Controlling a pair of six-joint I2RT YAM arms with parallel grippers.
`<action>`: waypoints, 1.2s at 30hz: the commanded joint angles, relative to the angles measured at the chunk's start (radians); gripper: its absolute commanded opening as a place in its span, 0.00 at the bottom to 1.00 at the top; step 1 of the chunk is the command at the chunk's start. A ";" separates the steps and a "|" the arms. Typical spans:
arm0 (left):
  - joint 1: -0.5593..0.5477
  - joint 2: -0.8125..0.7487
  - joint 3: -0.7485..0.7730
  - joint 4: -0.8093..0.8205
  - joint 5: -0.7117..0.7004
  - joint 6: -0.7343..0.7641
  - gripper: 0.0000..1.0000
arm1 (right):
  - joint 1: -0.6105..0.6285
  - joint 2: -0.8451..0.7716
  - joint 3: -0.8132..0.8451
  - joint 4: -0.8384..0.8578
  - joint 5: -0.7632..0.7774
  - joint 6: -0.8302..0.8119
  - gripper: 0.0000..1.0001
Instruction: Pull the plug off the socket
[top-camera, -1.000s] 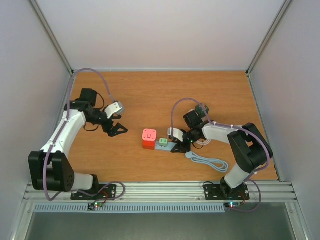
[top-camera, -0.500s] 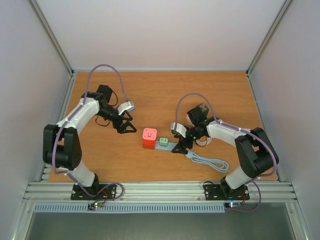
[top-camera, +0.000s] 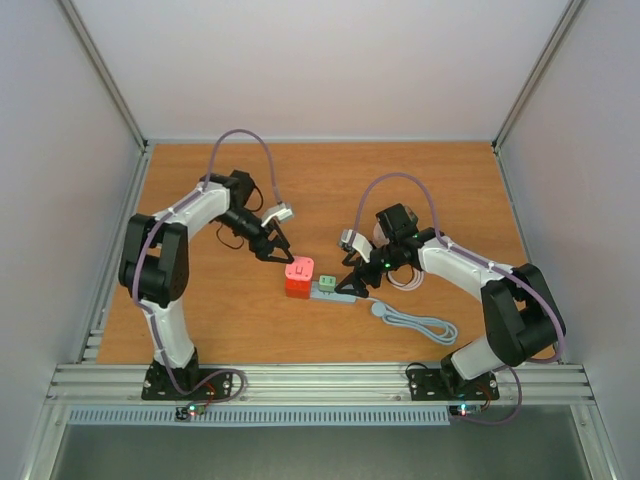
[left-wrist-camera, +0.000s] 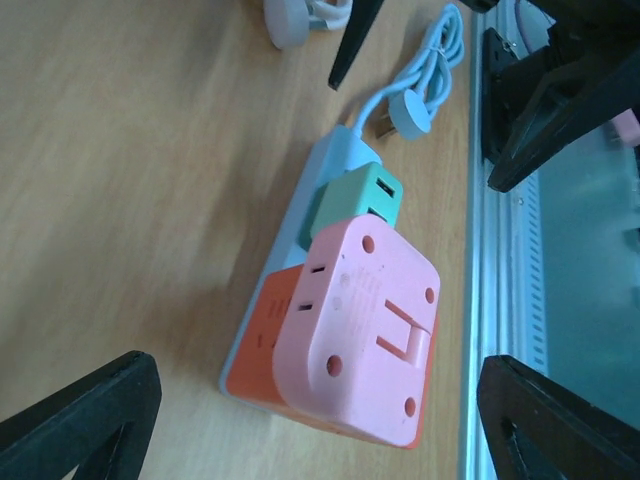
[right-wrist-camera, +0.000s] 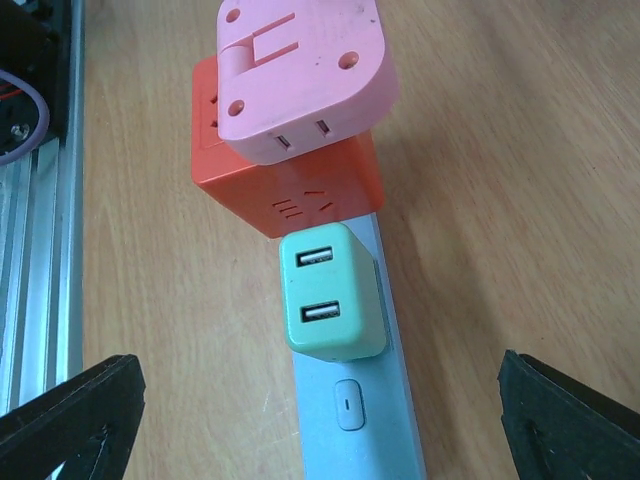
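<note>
A light blue socket strip (top-camera: 338, 294) lies mid-table. An orange cube adapter (top-camera: 296, 288) sits on its left end with a pink plug (top-camera: 299, 268) on top, and a green USB plug (top-camera: 326, 284) is plugged in beside it. My left gripper (top-camera: 273, 244) hovers just up-left of the pink plug (left-wrist-camera: 360, 330). It (left-wrist-camera: 312, 378) is open, with the fingers wide on either side and not touching. My right gripper (top-camera: 351, 272) is open above the strip (right-wrist-camera: 362, 425), and its fingertips straddle the green USB plug (right-wrist-camera: 330, 295) without contact.
The strip's pale cable (top-camera: 415, 322) coils to the right toward the near edge, ending in a loose mains plug (left-wrist-camera: 408, 112). A white coiled lead (top-camera: 405, 279) lies by the right arm. An aluminium rail (top-camera: 320, 380) borders the near edge, and walls enclose three sides.
The left arm swung right, from the table's left side to beside the pink plug. The right gripper opened wide and rose slightly above the strip.
</note>
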 joint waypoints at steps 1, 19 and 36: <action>-0.023 0.066 0.031 -0.085 0.058 0.030 0.88 | -0.003 -0.029 0.013 0.009 -0.020 0.049 0.98; -0.045 0.045 0.069 -0.313 0.114 0.254 0.65 | -0.001 -0.031 -0.004 0.056 0.006 0.121 0.97; -0.056 -0.119 -0.042 -0.138 0.048 0.198 0.43 | 0.045 -0.013 -0.043 0.218 -0.049 0.176 0.98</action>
